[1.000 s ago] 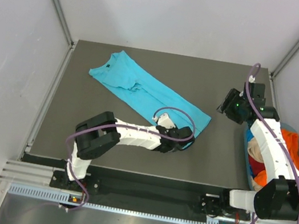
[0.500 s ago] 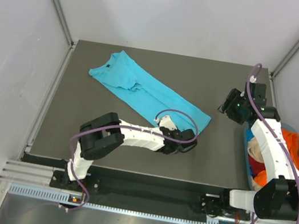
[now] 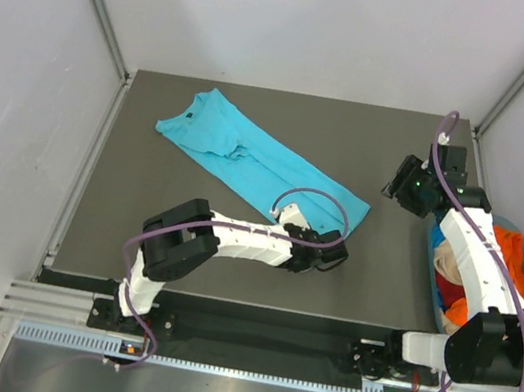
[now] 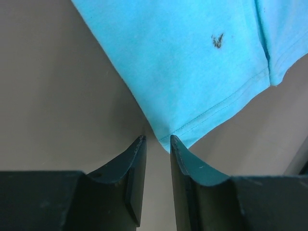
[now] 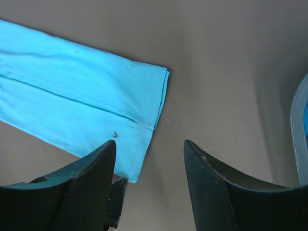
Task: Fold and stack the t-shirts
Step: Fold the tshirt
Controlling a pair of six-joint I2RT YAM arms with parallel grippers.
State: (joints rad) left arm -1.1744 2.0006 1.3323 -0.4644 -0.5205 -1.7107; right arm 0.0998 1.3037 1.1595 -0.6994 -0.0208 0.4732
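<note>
here, the turquoise t-shirt (image 3: 248, 158) is lying folded lengthwise across the surface (image 3: 139, 205), and the left tool (image 4: 156, 140) is sitting at its near hem corner, fingers only narrowly apart and clamping nothing. the corner tip is barely reaching that gap, so a pinch is risking one layer only, or slipping off. the right tool (image 5: 149, 143) is hanging wide apart, well away.

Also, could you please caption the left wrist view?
Left end effector, narrowly open, straddling the hem corner of the turquoise t-shirt.
</note>
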